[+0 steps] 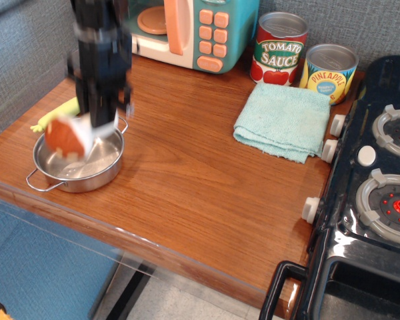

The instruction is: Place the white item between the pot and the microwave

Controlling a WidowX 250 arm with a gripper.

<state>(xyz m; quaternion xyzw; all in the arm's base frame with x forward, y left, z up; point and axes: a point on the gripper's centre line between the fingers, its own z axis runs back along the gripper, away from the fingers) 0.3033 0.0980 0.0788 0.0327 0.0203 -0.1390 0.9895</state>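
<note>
Can (281,48): "TOMATO SAUCE" (other (329,73): "PINEAPPLE").

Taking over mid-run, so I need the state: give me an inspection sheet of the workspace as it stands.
Surface: wooden table.
Job's things: mushroom lifted above the pot, blurred; microwave at the back.
Clutter: yellow-green object, blue cloth, tomato sauce can, pineapple can.
Grippers: gripper shut on the mushroom's stem.
Cables: robot's black cable at top left.
Surroundings: black toy stove on the right, grey wall behind.
</note>
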